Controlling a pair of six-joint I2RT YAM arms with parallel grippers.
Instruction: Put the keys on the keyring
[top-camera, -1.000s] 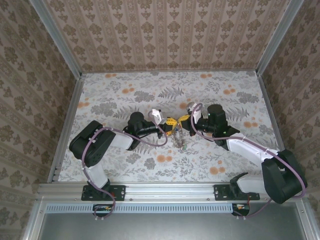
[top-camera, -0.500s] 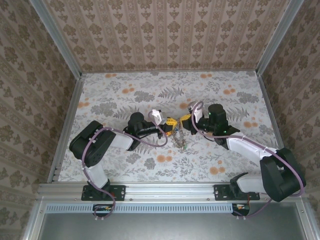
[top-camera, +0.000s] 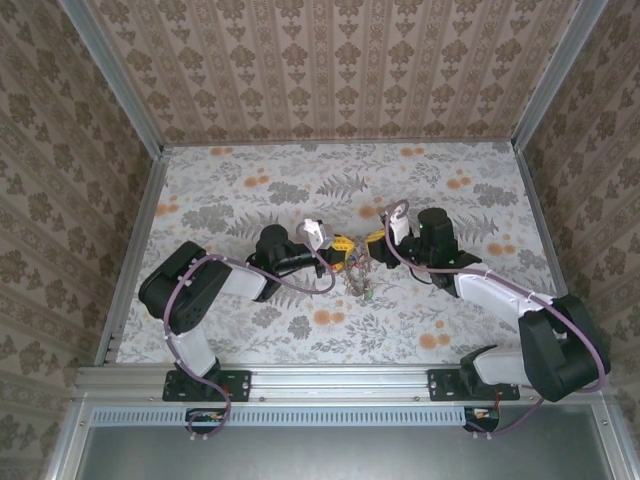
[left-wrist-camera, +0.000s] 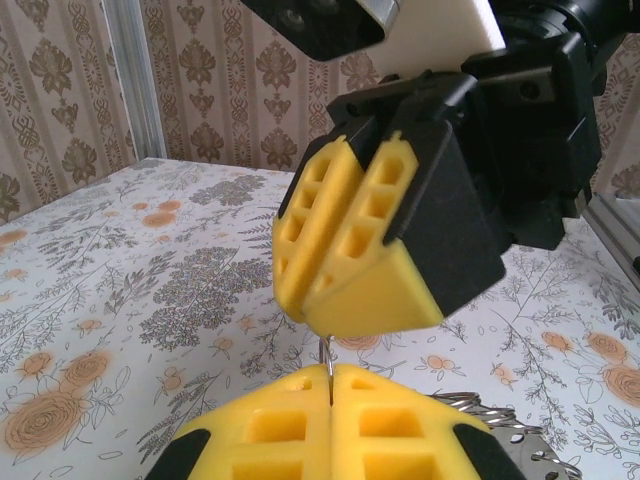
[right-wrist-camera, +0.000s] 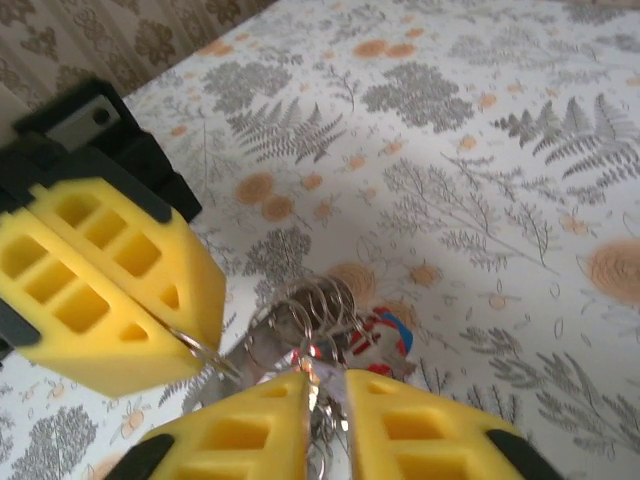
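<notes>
Left gripper (left-wrist-camera: 330, 400): pads pressed fully together, pinching a thin bit of wire that we read as the keyring (left-wrist-camera: 327, 358). The wire sticks up out of the seam between the two yellow pads. In the right wrist view the same wire runs out from under that gripper's tip toward the bunch.

Right gripper (right-wrist-camera: 327, 395): jaws parted by a narrow gap. Some metal sits in or just behind the gap, and we can't tell whether it is gripped; it looks loose to us. The two grippers are tip to tip above the middle of the table (right-wrist-camera: 480, 150), nearly touching.

The keys (right-wrist-camera: 345, 330) are bunched on the ring just beyond the right gripper's tips, stacked tight like a coil, with a red and a blue head showing. We can't tell whether the bunch hangs free or rests on the table.

Risks from here, as we judge them:
- The ring is held by one thin wire in soft pads, so any pull from the right side could twist it or slip it out.
- If the ring's end is open near the bunch, keys could slide back off.
- The tips are so close that a small sideways move would knock pad against pad and jolt the ring.
- Closing the right jaws blind could catch several keys instead of one.
</notes>
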